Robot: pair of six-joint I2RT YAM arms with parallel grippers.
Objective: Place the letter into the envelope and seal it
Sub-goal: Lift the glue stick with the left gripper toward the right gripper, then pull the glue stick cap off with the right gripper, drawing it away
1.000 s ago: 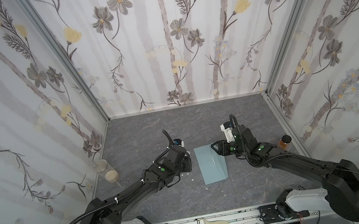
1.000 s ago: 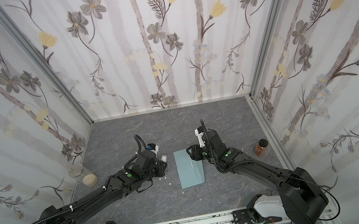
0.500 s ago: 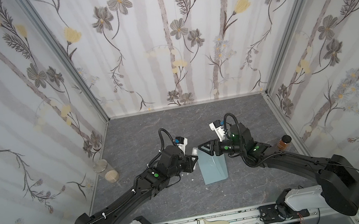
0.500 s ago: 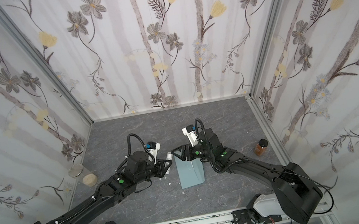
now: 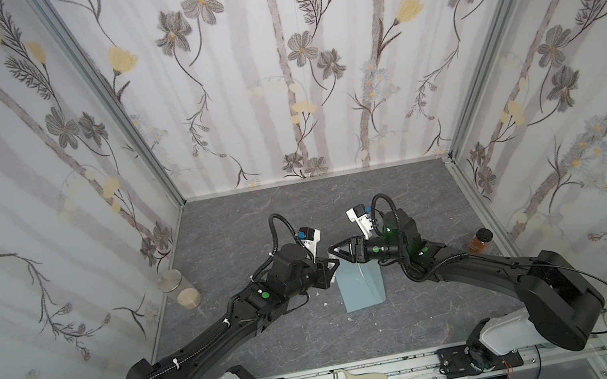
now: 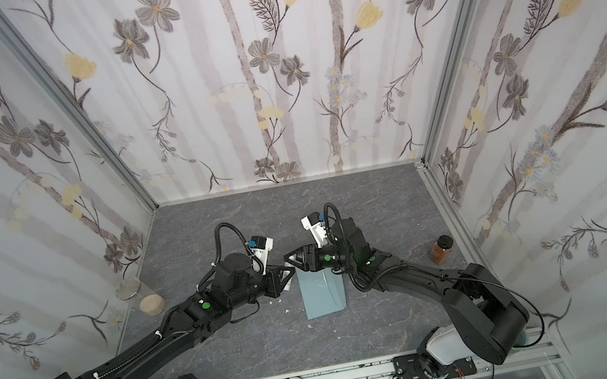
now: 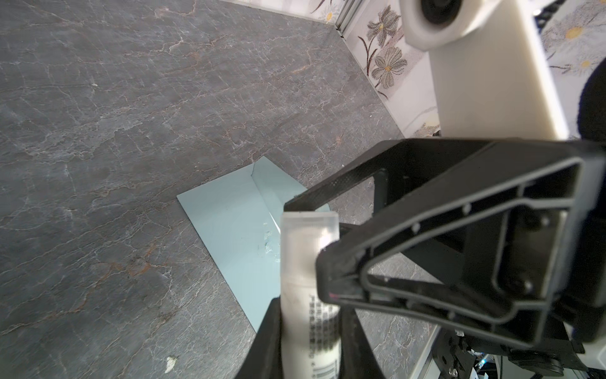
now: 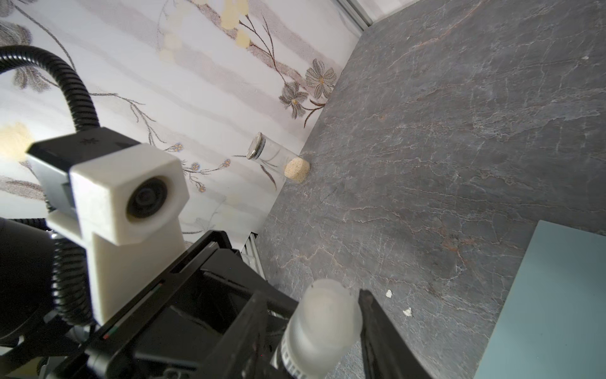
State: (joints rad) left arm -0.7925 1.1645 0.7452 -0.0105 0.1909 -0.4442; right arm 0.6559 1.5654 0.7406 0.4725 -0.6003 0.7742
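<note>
Envelope (image 5: 361,290) lies flat between the arms in a top view, its long axis running away from the base. The left pincer (image 5: 332,269) and right pincer (image 5: 336,253) meet tip to tip over its far left corner. No letter shows.

Left wrist view: the left pincer is clamped on a glue stick (image 7: 308,295), and the stick's cap (image 7: 310,226) points into the right pincer's jaws.

Right wrist view: those jaws straddle the cap, but whether they pinch it I cannot tell. Bare table (image 8: 459,131) lies open beyond.

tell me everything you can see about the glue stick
The glue stick is a small white tube with dark print and a frosted translucent cap. The left gripper clamps its body, by a corner of the envelope. The fingers of the right gripper straddle the cap, one touching it; whether they grip it is unclear.
</note>
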